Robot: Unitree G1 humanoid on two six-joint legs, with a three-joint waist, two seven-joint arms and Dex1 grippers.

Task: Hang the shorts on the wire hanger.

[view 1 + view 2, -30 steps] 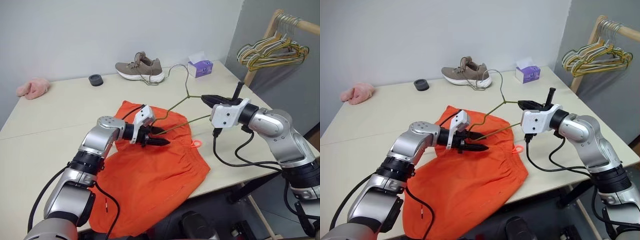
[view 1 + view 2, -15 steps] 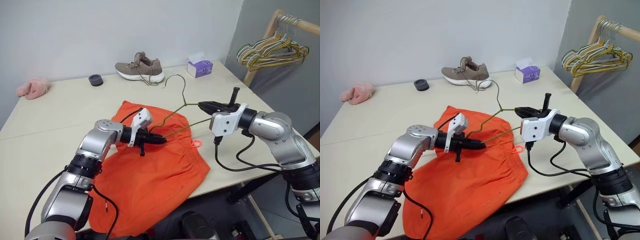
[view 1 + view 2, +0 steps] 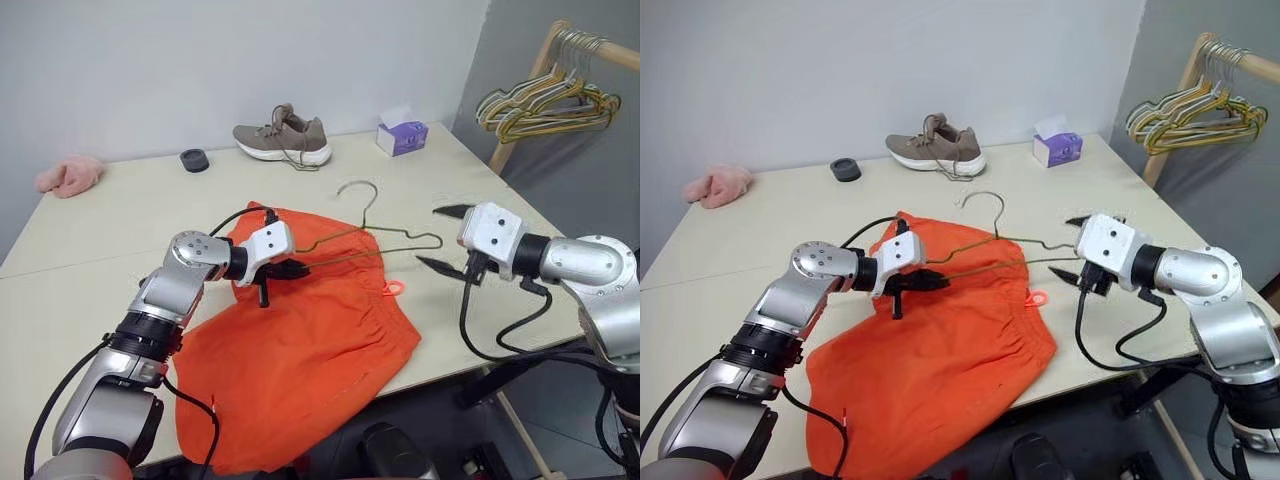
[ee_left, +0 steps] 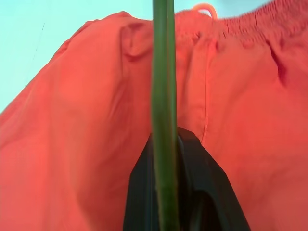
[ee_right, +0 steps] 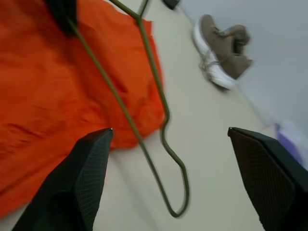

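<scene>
- The wire hanger (image 3: 375, 238) is held level above the table (image 3: 120, 215), its hook (image 3: 360, 190) pointing toward the far edge; its right end loop stands free in the air, just short of the right gripper.
- The left gripper (image 3: 290, 268) is clamped narrow on the hanger's left end, over the shorts; in the left wrist view the wire (image 4: 163, 120) runs straight up between the closed black fingers (image 4: 211, 192).
- The right gripper (image 3: 445, 238) stands wide, one finger above and one below, holding nothing, near the table's right edge.
- The shorts (image 3: 300, 350) lie flat at the near edge, part hanging over it; the orange drawstring loop (image 3: 391, 289) rests on the table just beside the waistband.
- Open room: bare table lies left of the shorts and between them and the far edge. A shoe (image 3: 282, 136), a black puck (image 3: 194, 159) and a tissue box (image 3: 402, 135) sit along the far edge, a pink cloth (image 3: 68, 175) at the far left corner; a rack of coloured hangers (image 3: 545, 100) stands beyond the right edge.
- A second ago the right gripper pinched the hanger's right end while the left stood half open; now the left has closed on it, and the right has let go and drawn back.
</scene>
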